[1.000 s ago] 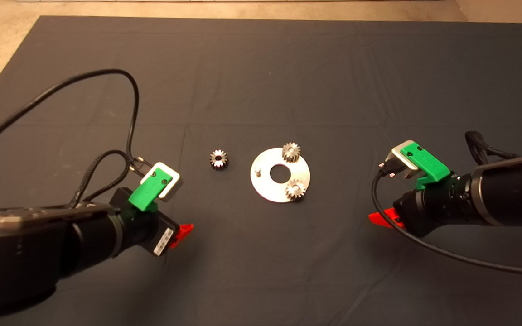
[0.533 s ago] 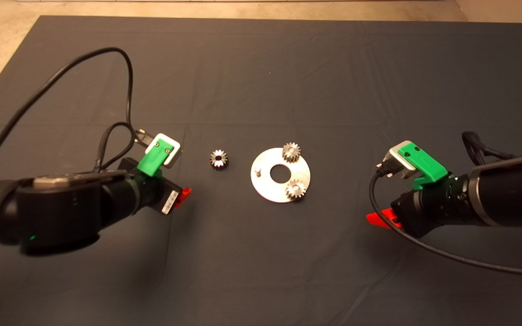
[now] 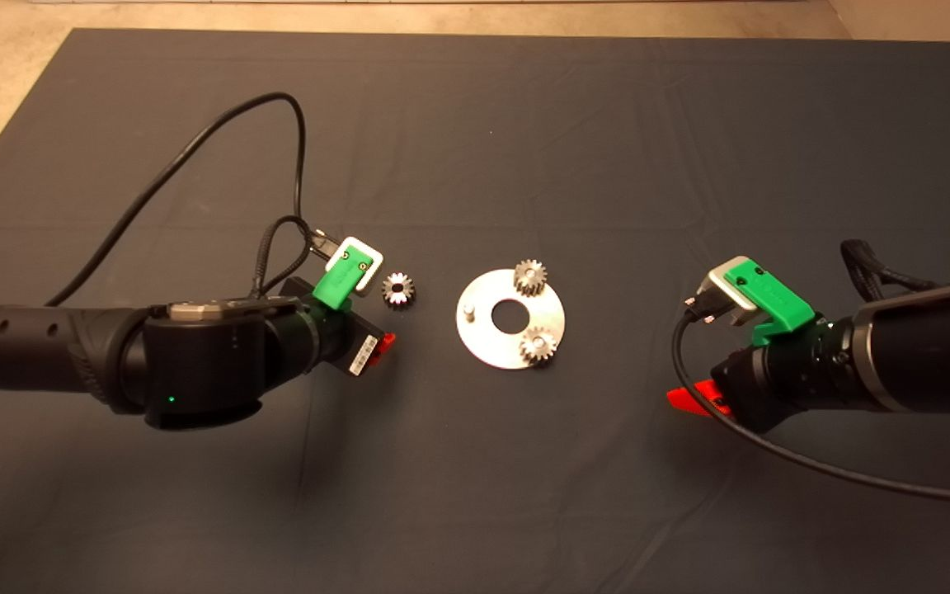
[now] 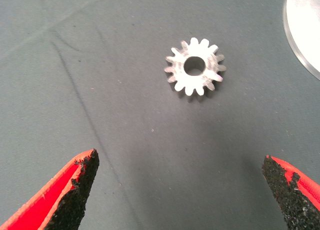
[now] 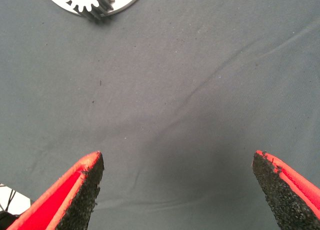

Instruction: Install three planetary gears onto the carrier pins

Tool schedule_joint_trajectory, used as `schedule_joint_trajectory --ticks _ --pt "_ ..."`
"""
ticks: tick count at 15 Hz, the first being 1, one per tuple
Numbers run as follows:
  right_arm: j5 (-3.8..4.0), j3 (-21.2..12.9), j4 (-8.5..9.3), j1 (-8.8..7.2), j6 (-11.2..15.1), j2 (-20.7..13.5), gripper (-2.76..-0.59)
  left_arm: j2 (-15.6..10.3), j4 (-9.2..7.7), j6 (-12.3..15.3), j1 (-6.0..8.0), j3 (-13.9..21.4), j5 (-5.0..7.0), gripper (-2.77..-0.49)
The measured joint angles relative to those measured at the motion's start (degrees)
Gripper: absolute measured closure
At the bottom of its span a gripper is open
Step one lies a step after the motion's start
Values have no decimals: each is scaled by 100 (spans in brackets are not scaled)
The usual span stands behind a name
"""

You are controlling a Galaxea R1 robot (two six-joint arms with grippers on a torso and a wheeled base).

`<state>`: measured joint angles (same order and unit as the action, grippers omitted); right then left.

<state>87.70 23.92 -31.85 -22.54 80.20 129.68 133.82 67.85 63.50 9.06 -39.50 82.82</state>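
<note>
Left gripper (image 4: 180,190) hovers low just left of loose gear (image 3: 398,289), fingers (image 4: 75,190) spread wide, holding nothing. Gear lies flat on mat (image 3: 475,124), bore up, just left of disc (image 3: 483,338). Disc carries two gears, far one (image 3: 529,277) and near one (image 3: 538,345), each on a pin; left pin (image 3: 468,311) bare. Right gripper (image 5: 180,190) well right of disc, fingers wide apart, empty.

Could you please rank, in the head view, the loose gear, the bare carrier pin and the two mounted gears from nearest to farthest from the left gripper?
1. Loose silver metal gear, on the mat beside the left gripper.
2. Bare silver pin, disc's near side.
3. Two mounted gears, disc's far side: too close to call.
</note>
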Motion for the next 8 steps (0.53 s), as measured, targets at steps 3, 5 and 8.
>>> schedule_joint_trajectory --ticks 3,5,8 --pt "0 0 0 0 0 0 -220 31 247 186 0 -36 -24 -236" --pt "1 0 0 0 0 -2 -220 129 290 207 0 -99 -38 -236" --pt "0 0 0 0 0 0 -220 234 337 341 0 -165 -136 -236"
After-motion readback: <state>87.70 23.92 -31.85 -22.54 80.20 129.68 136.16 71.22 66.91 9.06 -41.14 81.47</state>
